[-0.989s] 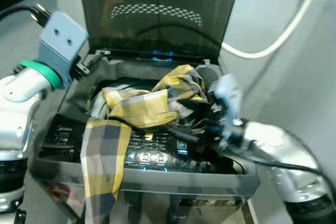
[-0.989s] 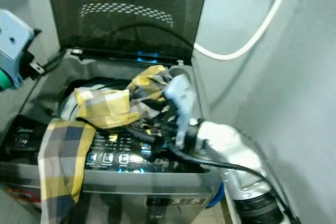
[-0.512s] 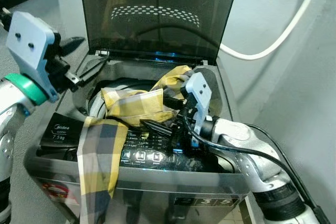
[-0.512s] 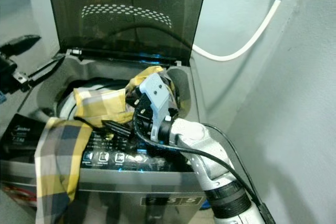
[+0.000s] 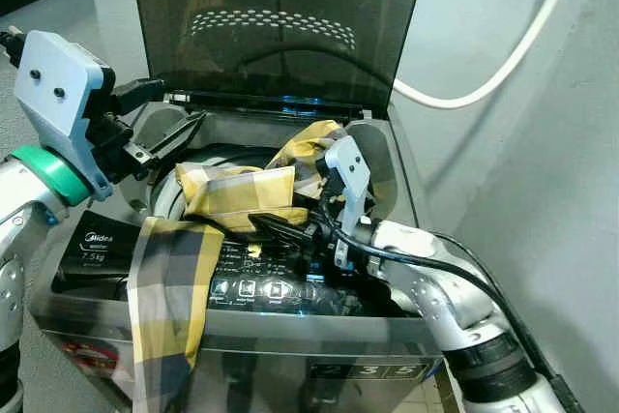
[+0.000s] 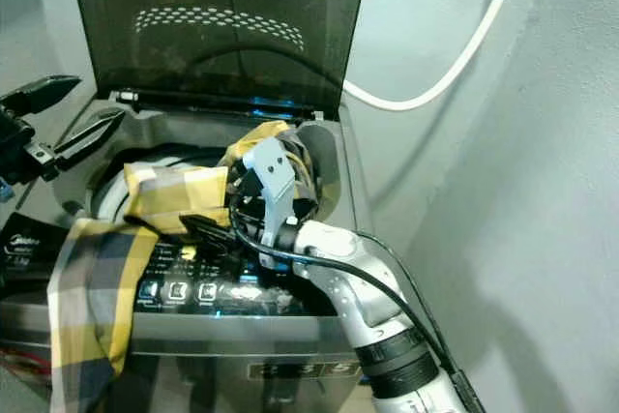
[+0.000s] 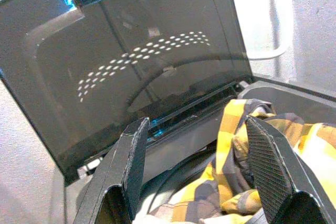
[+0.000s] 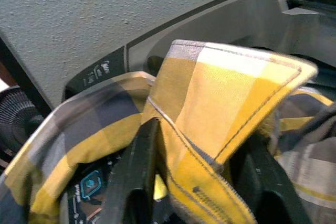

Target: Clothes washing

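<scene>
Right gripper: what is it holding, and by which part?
The right gripper has a folded edge of the yellow plaid shirt between its fingers; a firm grip cannot be confirmed. The left gripper is open, empty.

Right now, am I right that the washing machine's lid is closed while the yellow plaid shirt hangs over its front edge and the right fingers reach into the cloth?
Not quite: the lid is open, standing upright behind the tub, as the left eye view shows. The yellow plaid shirt does hang over the washing machine's front edge, and the right gripper's fingers reach into the cloth.
</scene>
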Robot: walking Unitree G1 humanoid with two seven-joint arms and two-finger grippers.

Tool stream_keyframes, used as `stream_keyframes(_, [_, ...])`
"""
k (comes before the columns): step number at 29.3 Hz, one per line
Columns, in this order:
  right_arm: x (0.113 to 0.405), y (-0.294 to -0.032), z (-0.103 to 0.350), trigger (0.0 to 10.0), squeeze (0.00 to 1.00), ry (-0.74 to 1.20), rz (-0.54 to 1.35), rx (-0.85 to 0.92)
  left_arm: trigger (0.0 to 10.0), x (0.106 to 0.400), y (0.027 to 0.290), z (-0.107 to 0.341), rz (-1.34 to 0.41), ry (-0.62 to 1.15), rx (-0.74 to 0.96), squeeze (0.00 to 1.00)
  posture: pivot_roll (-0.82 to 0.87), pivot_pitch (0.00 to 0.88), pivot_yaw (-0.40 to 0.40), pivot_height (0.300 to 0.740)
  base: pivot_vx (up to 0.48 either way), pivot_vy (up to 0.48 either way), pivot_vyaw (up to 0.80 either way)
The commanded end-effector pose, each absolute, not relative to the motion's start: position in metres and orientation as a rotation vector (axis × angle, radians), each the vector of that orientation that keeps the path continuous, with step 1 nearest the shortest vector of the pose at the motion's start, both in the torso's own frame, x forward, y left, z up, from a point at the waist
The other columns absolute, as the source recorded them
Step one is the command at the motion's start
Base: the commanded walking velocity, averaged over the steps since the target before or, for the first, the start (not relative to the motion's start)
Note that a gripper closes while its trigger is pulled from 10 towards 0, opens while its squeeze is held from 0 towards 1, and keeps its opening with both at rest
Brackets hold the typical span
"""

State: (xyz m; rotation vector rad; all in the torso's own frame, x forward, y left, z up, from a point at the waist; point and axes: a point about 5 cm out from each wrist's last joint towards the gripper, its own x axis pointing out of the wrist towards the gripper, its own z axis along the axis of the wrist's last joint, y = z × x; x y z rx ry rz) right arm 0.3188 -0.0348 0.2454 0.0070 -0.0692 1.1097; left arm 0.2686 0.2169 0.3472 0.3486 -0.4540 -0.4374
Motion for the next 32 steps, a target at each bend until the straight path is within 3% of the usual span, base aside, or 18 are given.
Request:
stream_keyframes(1, [0.321,-0.036,0.247,0.0,0.0,-0.074,1.096,0.009,10.0,0.265,0.217,0.348,-0.439,-0.454,0.355,0.0,0.04,0.1,-0.034,0.74,0.0,0.0,0.0])
stream_keyframes(9, [0.327,-0.029,0.253,0.0,0.0,-0.083,1.104,0.024,10.0,0.263,0.217,0.346,-0.44,-0.458,0.342,0.0,0.04,0.103,-0.044,0.74,0.0,0.0,0.0])
stream_keyframes(19, [0.358,-0.022,0.281,0.0,0.0,-0.157,0.993,0.023,10.0,0.26,0.215,0.347,-0.432,-0.468,0.317,0.0,0.03,0.101,-0.052,0.74,0.0,0.0,0.0])
stream_keyframes(21, [0.379,-0.037,0.319,0.0,0.0,-0.295,0.794,0.025,10.0,0.259,0.215,0.347,-0.427,-0.47,0.317,0.0,0.03,0.101,-0.057,0.74,0.0,0.0,0.0])
stream_keyframes(24, [0.385,-0.044,0.334,0.0,0.0,-0.349,0.721,0.03,10.0,0.258,0.216,0.347,-0.425,-0.471,0.317,0.0,0.03,0.101,-0.057,0.74,0.0,0.0,0.0])
stream_keyframes(28, [0.386,-0.089,0.411,0.0,0.0,-0.644,0.453,0.143,10.0,0.256,0.216,0.348,-0.423,-0.473,0.319,0.0,0.04,0.105,-0.058,0.74,0.0,0.0,0.0])
stream_keyframes(32, [0.382,-0.104,0.433,0.0,0.0,-0.726,0.402,0.161,10.0,0.256,0.215,0.348,-0.431,-0.47,0.317,0.0,0.04,0.109,-0.053,0.74,0.0,0.0,0.0])
